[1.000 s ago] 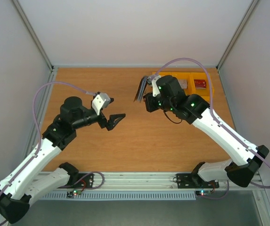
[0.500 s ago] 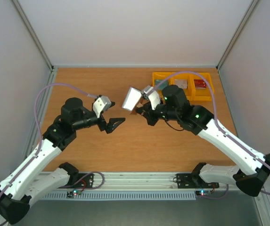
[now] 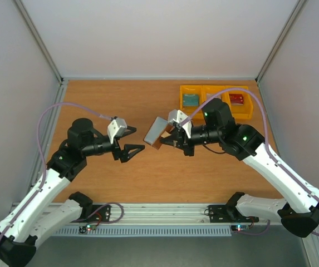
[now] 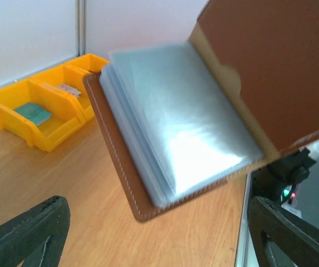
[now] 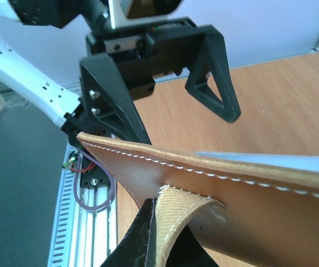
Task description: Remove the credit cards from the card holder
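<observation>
Left wrist view: right claw (image 3: 169,140) pinches the open holder (image 4: 270,67); I'd steer my open left claw (image 3: 134,151) squarely to its sleeves (image 4: 170,122).

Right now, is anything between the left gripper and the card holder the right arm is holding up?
Nothing visible. The open left gripper faces the card holder, which the right gripper holds open in the air. Only empty space lies between them, and the left wrist view shows it unobstructed.

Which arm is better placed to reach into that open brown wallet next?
The left. The left gripper is open, empty and pointed at the card holder, facing its pockets. The right gripper is clamped on the holder's tan strap and holds it in mid-air, so it is busy.
</observation>
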